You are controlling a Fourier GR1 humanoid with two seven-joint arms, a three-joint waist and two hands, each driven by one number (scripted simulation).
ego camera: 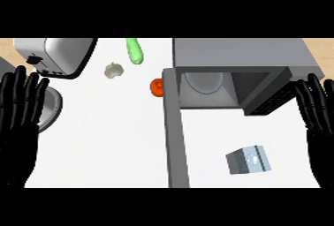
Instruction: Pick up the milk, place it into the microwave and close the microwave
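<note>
1. The small grey-blue milk carton (pixel 248 160) lies on the white worktop (pixel 111 132), in front of the open grey box-shaped microwave (pixel 241 53) and well apart from both hands
2. The microwave's long grey door (pixel 175 132) is swung out toward the viewer, so it runs as a wall just left of the carton; the cavity shows a pale round turntable (pixel 203 81) with nothing on it
3. The black right hand (pixel 317 110) is at the right edge, fingers straight and spread wide, holding nothing – it is the nearer one and sits on the carton's side of the door
4. The black left hand (pixel 20 114) rests at the left edge, fingers up and open, also holding nothing
5. The step in hand, as I judge it, is the reach for the milk, which is not yet begun
6. To do it well, bring the right hand in from the right and above, turn the palm to the carton's flat sides and close thumb and fingers across its narrow width, since it looks tilted
7. Lift clear before moving toward the cavity – the dark inner wall (pixel 267 95) near the opening could catch it
8. The silver toaster (pixel 55 55), green cucumber (pixel 134 50), pale garlic bulb (pixel 114 70) and red tomato (pixel 157 87) lie beyond the door and need no touching
</note>
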